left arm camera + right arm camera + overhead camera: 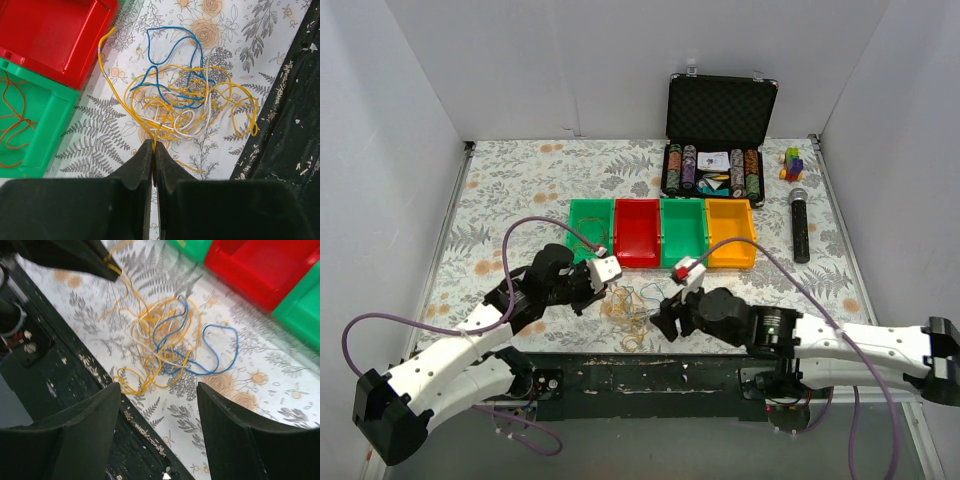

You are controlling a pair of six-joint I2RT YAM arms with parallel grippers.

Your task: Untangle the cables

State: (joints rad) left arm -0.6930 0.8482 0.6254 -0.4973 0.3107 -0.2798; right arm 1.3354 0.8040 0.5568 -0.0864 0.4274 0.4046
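- The cables (630, 304) lie in a loose tangle of yellow, blue and white strands at the bottom centre of the top view. They rest on the floral counter (520, 190), just below the red bin (637, 233).
- The left pincer (153, 150) is clamped tight on one yellow strand (154, 136) at the tangle's left edge.
- The right pincer (159, 387) is spread wide above the tangle, gripping nothing.
- Thin orange strands (12, 120) lie in the green bin (50, 112) at the left of the left wrist view.

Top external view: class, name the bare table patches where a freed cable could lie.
Bare: the table left of the leftmost green bin; the far stretch left of the case; the near-right patch before the microphone. Crowded: before the bins, where the cables lie between left gripper and right gripper.
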